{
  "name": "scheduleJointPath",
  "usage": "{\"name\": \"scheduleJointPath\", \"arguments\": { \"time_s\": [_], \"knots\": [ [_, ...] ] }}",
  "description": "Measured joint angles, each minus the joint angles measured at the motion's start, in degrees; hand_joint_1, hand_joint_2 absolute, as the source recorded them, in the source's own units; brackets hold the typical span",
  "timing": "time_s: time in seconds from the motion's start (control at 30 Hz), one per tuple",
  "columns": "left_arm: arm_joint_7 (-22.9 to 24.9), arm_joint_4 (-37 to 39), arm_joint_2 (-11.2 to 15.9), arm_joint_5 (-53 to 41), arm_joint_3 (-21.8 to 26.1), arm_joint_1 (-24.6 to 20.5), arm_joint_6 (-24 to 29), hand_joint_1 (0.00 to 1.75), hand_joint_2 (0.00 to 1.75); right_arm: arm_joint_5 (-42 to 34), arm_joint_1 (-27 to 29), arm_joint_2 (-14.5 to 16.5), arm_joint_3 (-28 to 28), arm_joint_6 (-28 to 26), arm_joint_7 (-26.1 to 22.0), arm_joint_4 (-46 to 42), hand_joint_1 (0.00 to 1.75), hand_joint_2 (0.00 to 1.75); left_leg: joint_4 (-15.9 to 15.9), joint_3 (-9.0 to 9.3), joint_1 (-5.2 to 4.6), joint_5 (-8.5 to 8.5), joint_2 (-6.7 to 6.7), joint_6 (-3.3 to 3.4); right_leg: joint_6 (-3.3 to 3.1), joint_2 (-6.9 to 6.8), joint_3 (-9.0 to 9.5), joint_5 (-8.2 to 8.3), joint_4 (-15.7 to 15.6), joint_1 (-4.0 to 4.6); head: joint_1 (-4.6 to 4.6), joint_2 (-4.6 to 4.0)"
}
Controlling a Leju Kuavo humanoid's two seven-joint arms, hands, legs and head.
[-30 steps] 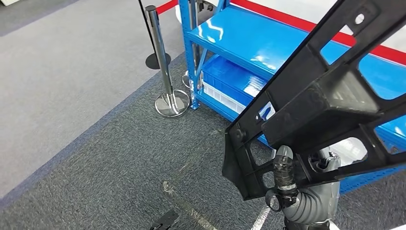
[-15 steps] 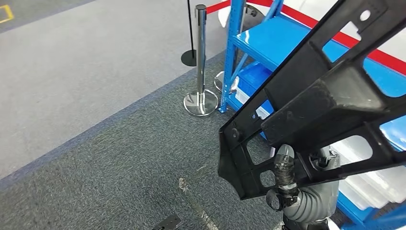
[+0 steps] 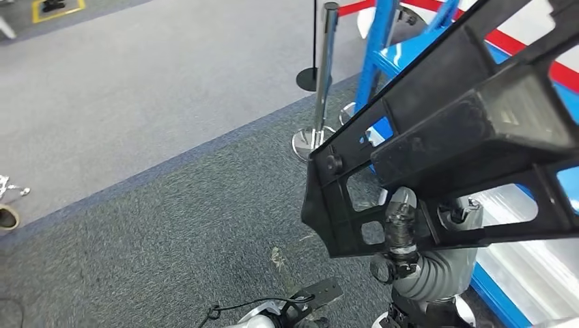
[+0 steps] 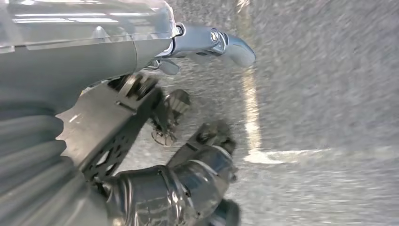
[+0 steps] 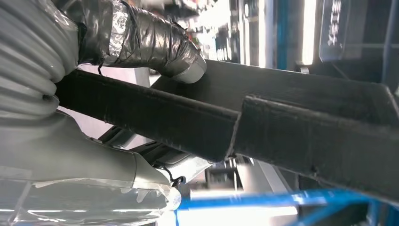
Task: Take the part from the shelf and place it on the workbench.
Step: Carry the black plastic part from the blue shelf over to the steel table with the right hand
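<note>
A large black plastic frame part with open cut-outs rises across the right side of the head view. My right hand grips it from below at its lower bar, the taped thumb pressed against the front. In the right wrist view the taped thumb lies on the part's black bar. My left hand hangs low at the bottom edge and holds nothing. The left wrist view has that left hand over grey carpet, fingers loosely apart.
The blue metal shelf stands behind the part at the right, with clear bins low down. A chrome stanchion post stands beside the shelf's corner. Grey carpet spreads to the left. A shoe shows at the left edge.
The whole picture has shifted: the camera has turned left, so shelf and stanchion sit farther right. The part stays in my right hand. My left hand has come into view below.
</note>
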Motion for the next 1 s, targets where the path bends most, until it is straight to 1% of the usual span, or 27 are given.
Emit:
{"name": "scheduleJointPath", "arguments": {
  "time_s": [0.07,0.1,0.13,0.17,0.23,0.27,0.3,0.33,0.37,0.4,0.43,0.47,0.5,0.53,0.57,0.6,0.63,0.67,0.73,0.77,0.8,0.83,0.87,0.9,0.93,0.97,1.0],
  "knots": [
    [-0.1,-0.6,-0.3,0.2,0.0,-0.2,0.1,0.00,1.75,-0.9,-0.3,0.3,0.0,0.0,-0.3,0.5,1.75,1.75,-4.3,2.12,-0.96,0.72,2.09,0.82,0.34,-1.50,0.56,-0.19,-0.5,0.31,0.04,0.00],
    [0.0,-0.7,-0.4,0.3,0.1,-0.3,0.2,0.00,1.75,-1.3,-0.5,0.5,0.0,-0.1,-0.5,0.9,1.75,1.75,-4.7,2.32,-1.26,0.54,2.10,1.00,0.56,-2.26,0.83,-0.20,-0.9,0.46,0.04,0.00],
    [0.3,-0.8,-0.4,0.5,0.1,-0.3,0.3,0.00,1.75,-2.0,-0.8,0.7,0.0,0.0,-1.0,1.3,1.75,1.75,-5.2,2.48,-1.26,0.70,1.32,1.16,0.83,-2.91,1.18,-0.23,-1.3,0.57,0.03,0.00],
    [0.8,-0.9,-0.4,0.9,0.2,-0.2,0.7,0.00,1.75,-2.9,-1.2,0.9,0.0,0.1,-1.6,1.8,1.75,1.75,-5.9,2.81,-1.06,0.93,0.49,1.26,1.06,-2.56,1.43,-0.46,-1.4,0.55,0.15,0.00],
    [0.8,-0.7,-0.4,2.5,0.6,0.1,1.2,0.00,1.75,-5.6,-2.2,1.5,0.0,0.2,-3.8,2.9,1.75,1.75,-7.1,3.59,-0.53,1.38,-1.04,1.69,1.25,0.25,0.57,-2.19,1.1,0.45,0.34,0.00],
    [-0.3,-0.3,-0.3,3.5,0.9,0.3,1.0,0.00,1.75,-6.9,-2.8,1.7,0.1,0.2,-5.0,3.6,1.75,1.75,-7.3,3.80,-0.31,1.48,-1.79,1.87,1.18,2.21,-0.90,-3.65,4.1,0.33,0.49,0.00],
    [-1.8,0.3,-0.1,4.4,1.2,0.6,0.4,0.00,1.75,-7.7,-3.2,1.9,0.1,0.1,-6.0,4.4,1.75,1.75,-7.3,3.83,-0.25,1.45,-2.53,2.07,1.12,3.38,-2.85,-5.14,7.7,0.33,0.57,0.00],
    [-3.2,0.9,0.1,5.0,1.5,0.9,-0.2,0.00,1.75,-8.2,-3.5,2.2,0.2,0.0,-6.7,5.2,1.75,1.75,-7.3,3.82,-0.23,1.41,-3.36,2.17,1.15,3.96,-4.85,-6.13,11.1,0.33,0.63,0.00],
    [-4.2,1.5,0.4,5.5,1.8,1.3,-0.6,0.00,1.75,-8.6,-3.6,2.4,0.4,0.0,-7.0,6.0,1.75,1.75,-7.1,3.80,-0.20,1.30,-4.30,2.17,1.26,4.20,-6.26,-6.13,13.0,0.32,0.67,0.00],
    [-4.7,2.0,0.6,5.7,2.0,1.6,-0.8,0.00,1.75,-8.7,-3.8,2.6,0.5,0.0,-7.1,6.6,1.75,1.75,-6.8,3.77,-0.13,1.16,-5.30,2.07,1.40,4.30,-6.77,-5.02,13.0,0.25,0.65,0.00],
    [-4.8,2.5,0.8,5.8,2.2,1.8,-0.9,0.00,1.75,-8.9,-4.1,2.8,0.6,0.0,-7.1,7.1,1.75,1.75,-6.4,3.74,0.01,0.92,-6.34,1.86,1.59,4.47,-6.27,-2.97,10.9,0.08,0.67,0.00],
    [-4.8,2.9,0.9,5.9,2.4,2.0,-0.8,0.00,1.75,-9.0,-4.5,2.9,0.6,0.0,-7.1,7.6,1.75,1.75,-5.8,3.63,0.17,0.57,-7.32,1.52,1.83,5.10,-5.15,-0.81,7.6,-0.19,0.68,0.00],
    [-4.8,3.2,1.0,5.9,2.5,2.0,-0.7,0.00,1.75,-9.0,-4.8,3.1,0.7,0.0,-7.2,8.1,1.75,1.75,-5.0,3.32,0.24,0.17,-8.20,1.08,2.06,6.42,-4.01,0.60,4.5,-0.45,0.72,0.00],
    [-4.7,3.5,1.0,5.8,2.6,2.1,-0.6,0.00,1.75,-9.0,-5.1,3.2,0.8,0.0,-7.2,8.5,1.75,1.75,-4.2,2.89,0.30,-0.11,-8.96,0.69,2.09,7.65,-3.19,1.29,2.4,-0.68,0.80,0.00],
    [-4.5,3.8,1.1,5.7,2.7,2.2,-0.5,0.00,1.75,-9.0,-5.2,3.4,1.0,0.0,-7.2,8.9,1.75,1.75,-3.7,2.39,0.33,-0.28,-9.54,0.35,2.00,8.59,-2.86,1.23,1.5,-0.76,0.83,0.00],
    [-4.4,4.0,1.1,5.6,2.7,2.2,-0.5,0.00,1.75,-9.0,-5.4,3.5,1.2,0.0,-7.2,9.2,1.75,1.75,-3.4,1.98,0.36,-0.25,-10.11,0.08,1.73,8.95,-2.82,0.97,1.5,-0.66,0.86,0.00],
    [-4.1,4.2,1.3,5.5,2.8,2.3,-0.5,0.00,1.75,-9.1,-5.6,3.7,1.4,0.0,-7.2,9.4,1.75,1.75,-3.4,1.69,0.45,-0.15,-10.65,-0.10,1.33,8.39,-2.82,0.98,1.6,-0.69,0.86,0.00],
    [-4.0,4.4,1.3,5.5,2.8,2.4,-0.5,0.00,1.75,-9.1,-5.9,4.0,1.7,0.1,-7.2,9.6,1.75,1.75,-3.3,1.50,0.42,-0.16,-10.30,-0.33,1.00,7.77,-2.74,1.00,1.5,-0.68,0.81,0.00],
    [-3.7,4.7,1.5,5.4,2.8,2.4,-0.5,0.00,1.75,-9.0,-6.4,4.5,2.0,0.1,-7.2,10.0,1.75,1.75,-1.2,0.36,0.24,-1.14,-7.37,-0.91,0.35,6.38,-2.35,0.95,1.3,-0.80,0.20,0.00],
    [-3.5,4.8,1.5,5.4,2.8,2.5,-0.5,0.00,1.75,-9.0,-6.5,4.6,2.2,0.1,-7.2,10.2,1.75,1.75,1.2,-0.91,0.21,-2.24,-5.30,-1.23,0.09,5.64,-2.13,0.84,1.2,-0.68,-0.11,0.00],
    [-3.3,4.8,1.5,5.3,2.8,2.5,-0.6,0.00,1.75,-9.0,-6.5,4.7,2.3,0.1,-7.2,10.3,1.75,1.75,4.5,-2.69,0.31,-3.57,-3.89,-1.51,-0.10,4.83,-1.98,0.71,1.2,-0.58,-0.42,0.00],
    [-3.1,4.9,1.5,5.2,2.8,2.5,-0.6,0.00,1.75,-8.8,-6.5,4.7,2.5,0.1,-7.2,10.5,1.75,1.75,7.8,-4.58,0.45,-4.67,-3.21,-1.68,-0.23,3.98,-1.87,0.58,1.2,-0.44,-0.42,0.00],
    [-2.9,4.9,1.5,5.1,2.8,2.5,-0.7,0.00,1.75,-8.6,-6.5,4.8,2.6,0.1,-7.1,10.7,1.75,1.75,9.9,-5.94,0.53,-5.01,-2.91,-1.69,-0.32,3.14,-1.78,0.43,1.2,-0.32,-0.43,0.00],
    [-2.7,5.0,1.5,5.0,2.8,2.5,-0.8,0.00,1.75,-8.4,-6.5,4.8,2.8,0.1,-7.1,10.9,1.75,1.75,10.2,-6.38,0.55,-4.41,-2.76,-1.55,-0.36,2.36,-1.65,0.27,1.2,-0.18,-0.45,0.00],
    [-2.5,5.1,1.5,5.0,2.8,2.5,-0.9,0.00,1.75,-8.2,-6.5,4.9,2.9,0.1,-7.1,11.1,1.75,1.75,8.5,-5.67,0.48,-2.89,-2.59,-1.23,-0.40,1.63,-1.45,0.08,1.2,-0.02,-0.44,0.00],
    [-2.4,5.2,1.5,4.9,2.8,2.5,-1.0,0.00,1.75,-8.0,-6.6,5.1,3.0,0.1,-7.1,11.2,1.75,1.75,5.0,-3.95,0.25,-0.84,-2.11,-0.67,-0.42,0.97,-1.11,-0.13,1.1,0.17,-0.45,0.00],
    [-2.3,5.2,1.5,4.9,2.8,2.5,-1.1,0.00,1.75,-7.9,-6.6,5.2,3.1,0.1,-7.1,11.3,1.75,1.75,1.4,-1.99,-0.13,0.51,-1.05,-0.06,-0.43,0.34,-0.67,-0.30,0.8,0.32,-0.40,0.00]
  ]
}}
